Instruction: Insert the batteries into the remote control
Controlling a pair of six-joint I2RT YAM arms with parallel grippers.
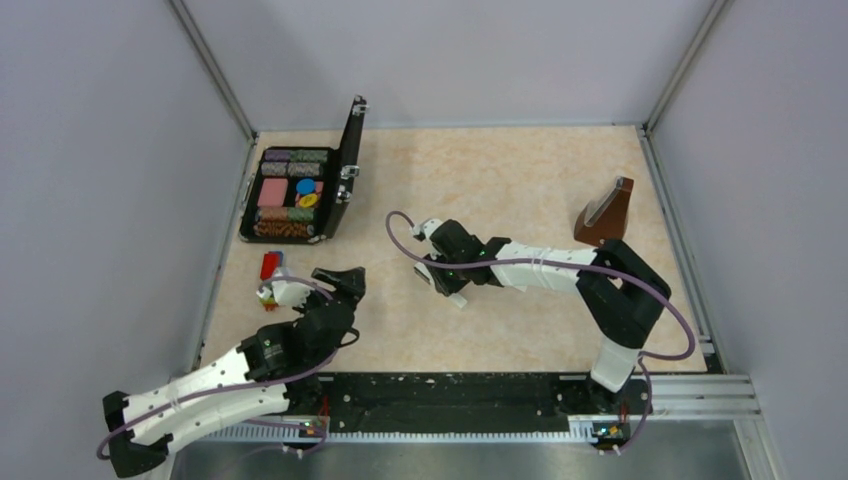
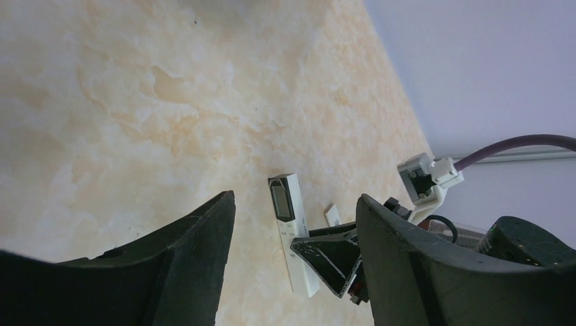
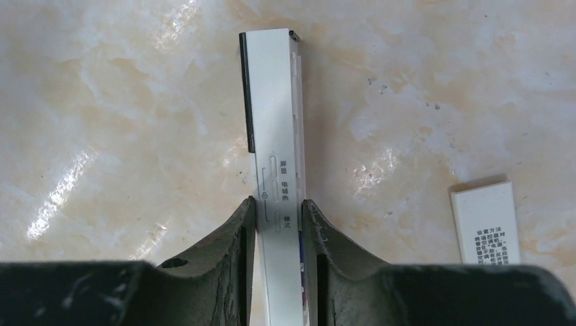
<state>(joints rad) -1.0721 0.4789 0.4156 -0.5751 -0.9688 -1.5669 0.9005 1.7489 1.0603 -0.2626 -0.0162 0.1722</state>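
Grey plain walls [image 1: 90,150] close the work space on three sides. The beige marbled table top [image 1: 520,180] looks smooth and a little glossy, so a thin thing can slide on it. An open black case of coloured chips [image 1: 350,160] stands at the far left, and a brown wooden pyramid-shaped metronome [image 1: 607,212] at the far right. The left gripper [image 2: 295,200] has its jaws wide apart and holds nothing. The right gripper [image 3: 278,207] is closed on the front and back faces of the slim white plastic remote control [image 3: 275,102], near the table's middle. I judge the remote light, stiff and slippery, and its front and back faces are the good place to grasp. A small white cover plate [image 3: 486,224] lies just beside. The batteries I cannot find.
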